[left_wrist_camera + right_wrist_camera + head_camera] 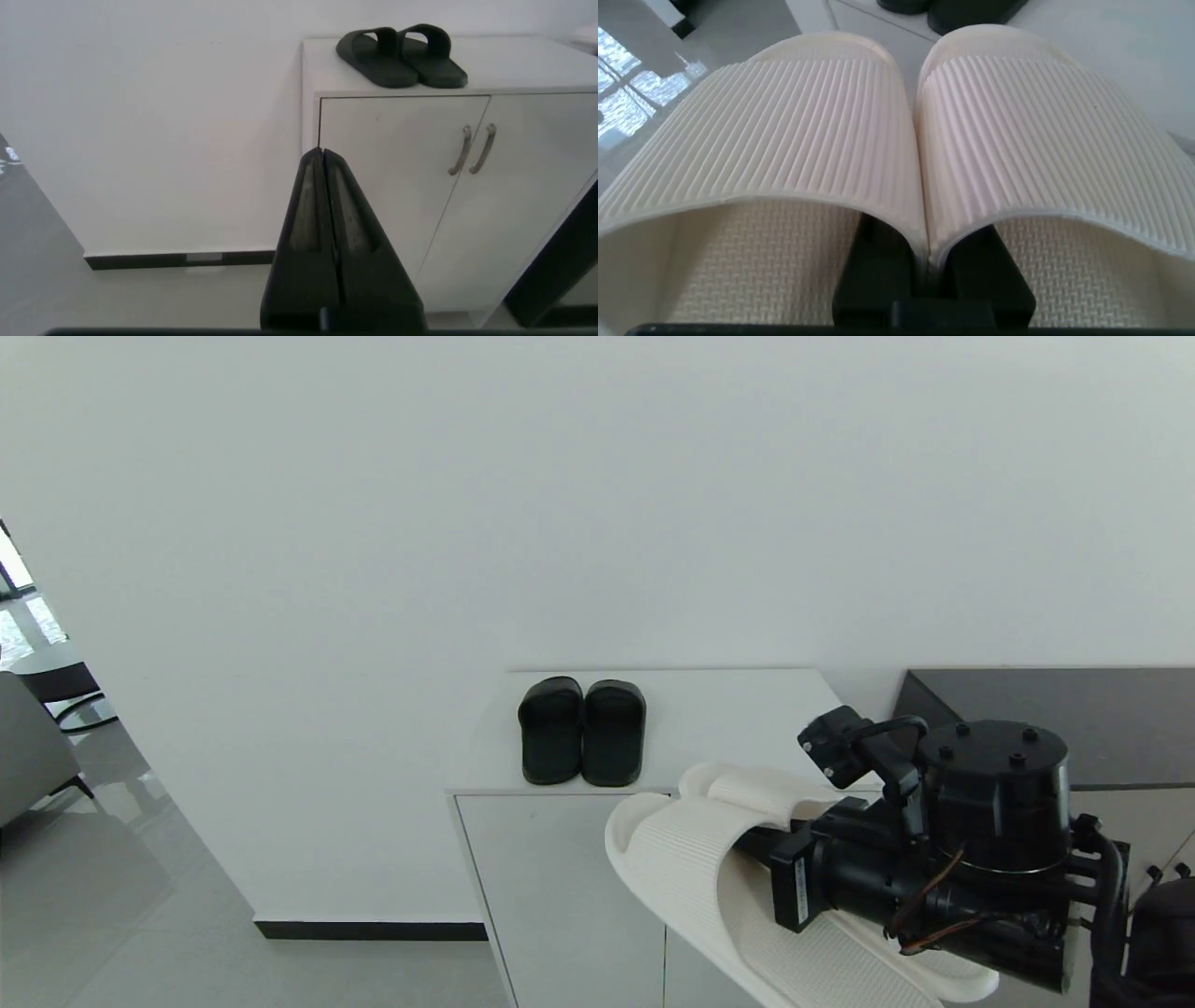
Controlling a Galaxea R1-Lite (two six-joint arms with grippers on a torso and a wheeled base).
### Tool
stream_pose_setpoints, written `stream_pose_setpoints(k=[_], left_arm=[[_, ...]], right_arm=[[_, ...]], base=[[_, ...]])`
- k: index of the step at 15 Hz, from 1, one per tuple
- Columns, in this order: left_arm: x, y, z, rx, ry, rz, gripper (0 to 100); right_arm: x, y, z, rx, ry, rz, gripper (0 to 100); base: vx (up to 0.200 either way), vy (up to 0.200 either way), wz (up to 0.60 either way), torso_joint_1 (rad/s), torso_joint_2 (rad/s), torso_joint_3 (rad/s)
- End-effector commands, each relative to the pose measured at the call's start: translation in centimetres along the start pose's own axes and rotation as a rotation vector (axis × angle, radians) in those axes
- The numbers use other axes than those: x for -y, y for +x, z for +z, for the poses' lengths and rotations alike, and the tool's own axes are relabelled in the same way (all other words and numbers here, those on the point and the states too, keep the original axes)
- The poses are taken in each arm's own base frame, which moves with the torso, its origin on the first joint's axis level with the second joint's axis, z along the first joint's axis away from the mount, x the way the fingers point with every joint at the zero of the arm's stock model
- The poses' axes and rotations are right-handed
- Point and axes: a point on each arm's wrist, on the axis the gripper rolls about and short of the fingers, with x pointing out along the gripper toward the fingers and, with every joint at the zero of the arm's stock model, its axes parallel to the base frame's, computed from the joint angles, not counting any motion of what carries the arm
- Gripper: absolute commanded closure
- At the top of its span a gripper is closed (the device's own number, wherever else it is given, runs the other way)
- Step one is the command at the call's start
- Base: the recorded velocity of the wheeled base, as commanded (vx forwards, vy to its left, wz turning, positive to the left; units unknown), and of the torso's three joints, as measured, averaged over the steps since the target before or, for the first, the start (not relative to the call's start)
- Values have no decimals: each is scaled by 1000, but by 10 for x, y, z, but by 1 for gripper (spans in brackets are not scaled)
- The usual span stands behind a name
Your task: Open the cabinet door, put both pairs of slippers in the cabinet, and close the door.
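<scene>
While head view gives white slippers [681, 868] jutting ahead of my right claw [926, 275], right wrist view gives grip: clamped on both inner strap edges. Ribbed, one pair. Left claw [323, 161] pressed together, empty. Beyond it cabinet [392, 187], shut, two handles [472, 149]. One pair black slippers [582, 731] on top.

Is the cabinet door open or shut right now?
Shut. Both cabinet doors sit flush in the frame, handles side by side.

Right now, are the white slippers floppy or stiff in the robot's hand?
Probably bendy but not floppy: the white slippers hold their arched shape though the right gripper pinches only their inner sides. Likely light, since one pinch carries both.
</scene>
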Motion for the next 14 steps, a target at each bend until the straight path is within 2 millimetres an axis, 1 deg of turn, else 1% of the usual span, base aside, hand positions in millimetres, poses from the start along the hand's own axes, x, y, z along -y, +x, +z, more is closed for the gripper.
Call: stream_pose_setpoints(k=[1, 6, 8, 14], left_arm=[[0, 0, 0, -2, 0, 0, 100], [0, 0, 0, -2, 0, 0, 100], [0, 0, 0, -2, 0, 0, 100], [0, 0, 0, -2, -2, 0, 100]], right_arm=[[1, 0, -4, 5, 0, 3, 100], [3, 1, -7, 6, 1, 6, 100], [8, 1, -10, -3, 3, -12, 100], [10, 0, -11, -5, 2, -19, 100]], base=[[0, 0, 0, 0, 0, 0], [0, 0, 0, 0, 0, 0], [0, -200, 0, 7, 0, 2], [0, -200, 0, 4, 3, 3]])
